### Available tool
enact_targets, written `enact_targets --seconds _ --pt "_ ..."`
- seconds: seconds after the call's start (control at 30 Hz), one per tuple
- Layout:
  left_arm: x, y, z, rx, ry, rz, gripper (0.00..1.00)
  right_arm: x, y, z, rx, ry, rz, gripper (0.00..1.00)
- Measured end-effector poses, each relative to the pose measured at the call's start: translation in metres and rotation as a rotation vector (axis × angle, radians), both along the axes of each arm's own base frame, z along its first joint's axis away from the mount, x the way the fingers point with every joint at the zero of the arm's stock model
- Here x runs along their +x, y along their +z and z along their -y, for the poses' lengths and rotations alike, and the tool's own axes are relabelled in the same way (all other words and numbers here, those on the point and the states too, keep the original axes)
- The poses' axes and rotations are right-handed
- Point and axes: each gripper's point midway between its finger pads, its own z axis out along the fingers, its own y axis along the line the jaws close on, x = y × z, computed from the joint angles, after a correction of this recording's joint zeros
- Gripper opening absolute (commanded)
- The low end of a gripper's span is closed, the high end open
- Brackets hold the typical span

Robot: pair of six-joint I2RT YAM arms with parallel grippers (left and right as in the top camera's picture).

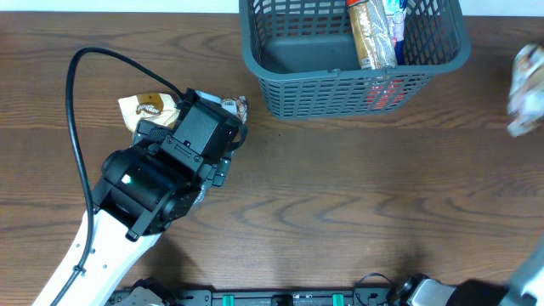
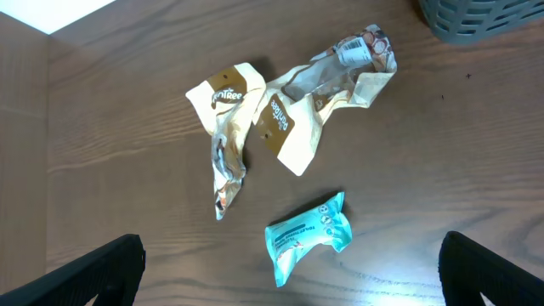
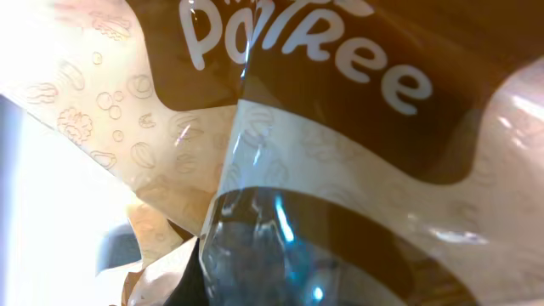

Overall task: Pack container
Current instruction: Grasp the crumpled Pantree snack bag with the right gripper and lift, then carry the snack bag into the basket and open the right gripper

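Filling the right wrist view almost edge to edge is a glossy cream-and-brown plastic snack packet (image 3: 340,161). It hides most of the right gripper's fingers, which are pinching it. A pale blurred packet (image 1: 527,85) beside the right end of the large dark grey-blue slotted plastic basket (image 1: 340,95) is probably the same one.

That basket stands at the far edge of the brown wooden table (image 1: 340,204). A long brown packet (image 1: 371,36) lies along its floor towards its right side, and something red shows through the front lattice; the floor's left half is bare.

Well to the front-left of the basket, the left gripper (image 2: 293,280) hovers with its fingers spread wide. A small teal foil packet (image 2: 308,240) lies on the table below them, untouched. Two crumpled cream-and-brown packets, one twisted (image 2: 225,144) and one flattened (image 2: 319,98), lie just beyond it on the basket side.

The step in hand looks like carrying the packet in the right gripper to the basket. Picking up the teal packet later should go well if the left gripper:

- comes straight down
- centres on the packet's middle
- closes across its short width, clear of the crumpled pair

The foil is likely to be slippery, so take a full bite rather than a corner. Then lift above the thick rim and release over the bare left floor.
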Motion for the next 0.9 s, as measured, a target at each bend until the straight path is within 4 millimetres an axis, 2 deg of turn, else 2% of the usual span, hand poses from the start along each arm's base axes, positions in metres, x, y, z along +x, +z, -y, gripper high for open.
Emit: enact_targets --seconds 0.07,0.1,0.13,0.2,0.23,0.3,0.37,0.47,0.53,0.6,0.73,0.9 --pt "0.000 0.000 0.000 0.000 0.000 0.000 0.99 0.005 0.065 -0.007 -0.154 0.055 0.141 0.01" --pt "0.000 0.000 0.000 -0.001 0.000 0.001 0.99 0.008 0.088 -0.014 -0.206 0.084 0.199 0.01" --pt "0.001 0.000 0.000 -0.002 0.000 0.003 0.99 0.011 0.121 -0.025 -0.282 0.130 0.278 0.01" --pt "0.002 0.001 0.001 -0.006 0.000 0.008 0.98 0.019 0.167 -0.054 -0.391 0.232 0.405 0.01" --pt "0.002 0.001 0.002 -0.008 0.000 0.011 0.99 0.024 0.189 -0.076 -0.451 0.300 0.475 0.01" --pt "0.003 0.002 0.002 -0.010 0.000 0.014 0.99 0.030 0.213 -0.111 -0.523 0.411 0.557 0.01" --pt "0.003 0.002 0.002 -0.010 0.000 0.013 0.99 0.039 0.220 -0.148 -0.573 0.526 0.596 0.01" --pt "0.003 0.002 0.002 -0.010 0.000 0.013 0.99 0.058 0.206 -0.193 -0.617 0.664 0.580 0.01" --pt "0.003 0.002 0.002 -0.010 0.000 0.013 0.99 0.078 0.183 -0.214 -0.626 0.730 0.522 0.01" --pt "0.003 0.002 0.002 -0.010 0.000 0.014 0.99 0.100 0.156 -0.227 -0.636 0.774 0.453 0.02" --pt "0.003 0.002 0.002 -0.010 0.000 0.014 0.99 0.147 0.089 -0.239 -0.646 0.839 0.288 0.01" --pt "0.003 0.002 0.002 -0.010 0.000 0.014 0.99 0.188 0.006 -0.236 -0.622 0.889 0.105 0.01"
